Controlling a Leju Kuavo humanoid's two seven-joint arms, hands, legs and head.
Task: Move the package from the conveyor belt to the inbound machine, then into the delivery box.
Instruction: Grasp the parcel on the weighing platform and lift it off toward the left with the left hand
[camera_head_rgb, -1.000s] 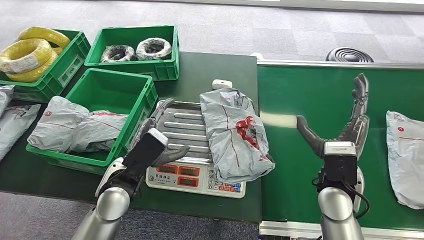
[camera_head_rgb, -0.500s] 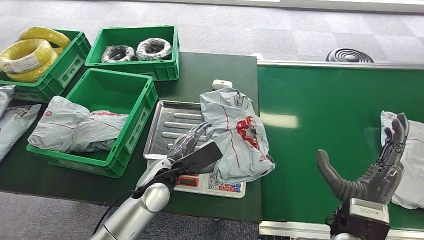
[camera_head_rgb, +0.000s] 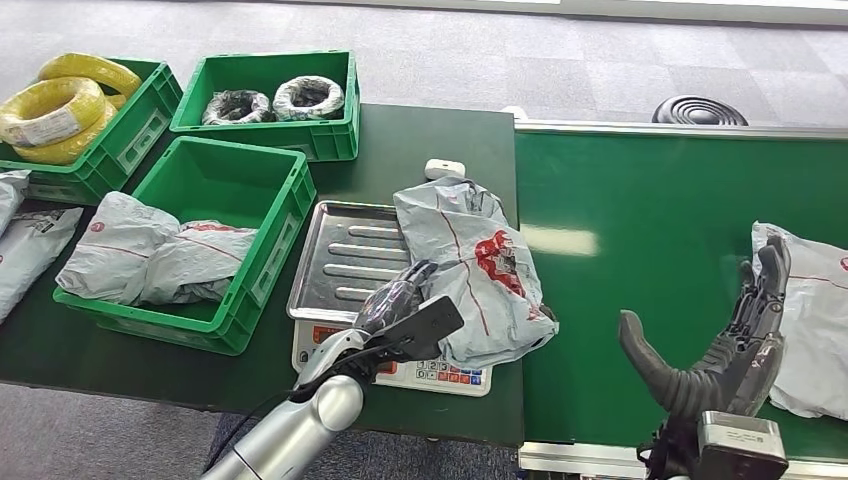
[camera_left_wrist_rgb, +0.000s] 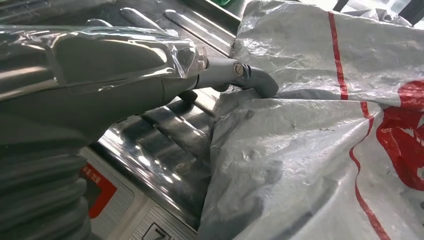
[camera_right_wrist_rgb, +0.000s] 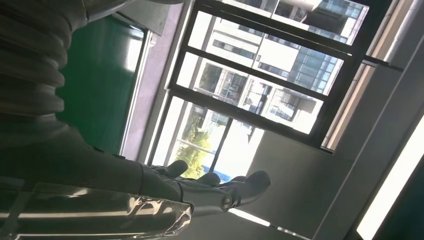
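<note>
Surface: dark green surface (camera_head_rgb: 420, 140) at centre frame carries the scale (camera_head_rgb: 390, 355); conveyor belt (camera_head_rgb: 640, 200) runs right.
Package: package (camera_head_rgb: 480, 270) lies crumpled across the scale tray, centre frame.
Handling: you can expect soft, light, slippery film that sags; take a bunched fold near its left edge.
Left hand: left hand (camera_head_rgb: 395, 300) touches that edge, fingers (camera_left_wrist_rgb: 250, 80) on a fold; you cannot tell whether it grips.
Right hand: right hand (camera_head_rgb: 725, 345), lower right, is spread and holds nothing.
Delivery box: green delivery box (camera_head_rgb: 265, 200), left of centre, holds other bags.
</note>
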